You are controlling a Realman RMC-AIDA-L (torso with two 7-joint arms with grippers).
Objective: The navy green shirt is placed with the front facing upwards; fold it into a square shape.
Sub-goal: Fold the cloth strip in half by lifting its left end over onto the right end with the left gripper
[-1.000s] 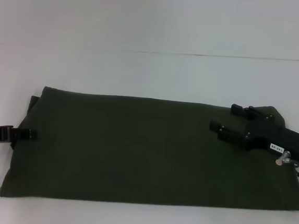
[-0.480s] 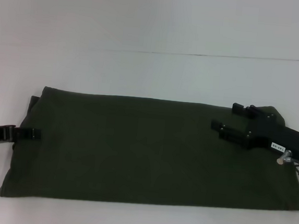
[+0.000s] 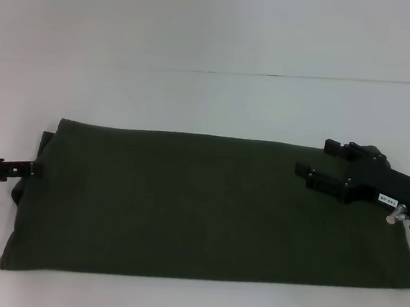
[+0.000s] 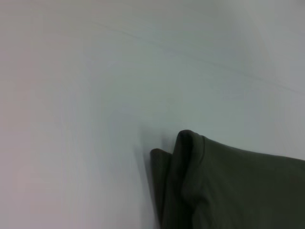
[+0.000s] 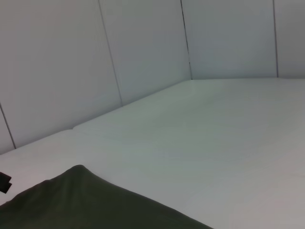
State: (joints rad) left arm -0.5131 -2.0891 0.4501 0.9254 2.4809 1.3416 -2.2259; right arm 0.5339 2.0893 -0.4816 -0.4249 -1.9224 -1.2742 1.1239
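Fingers of both the left gripper (image 3: 37, 170) and right gripper (image 3: 317, 163) stand spread, holding nothing; we judge the navy green shirt (image 3: 200, 207) reduced to a long band; the 3-to-9 o'clock fold remains.

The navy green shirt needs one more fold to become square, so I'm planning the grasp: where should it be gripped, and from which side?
Probably grip the navy green shirt at its short right end, coming from the right, where the open right gripper hovers. It lies as a long flat rectangle, so that end folds leftward.

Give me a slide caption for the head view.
Navy green shirt folded into a long band on the table, a gripper at each end.
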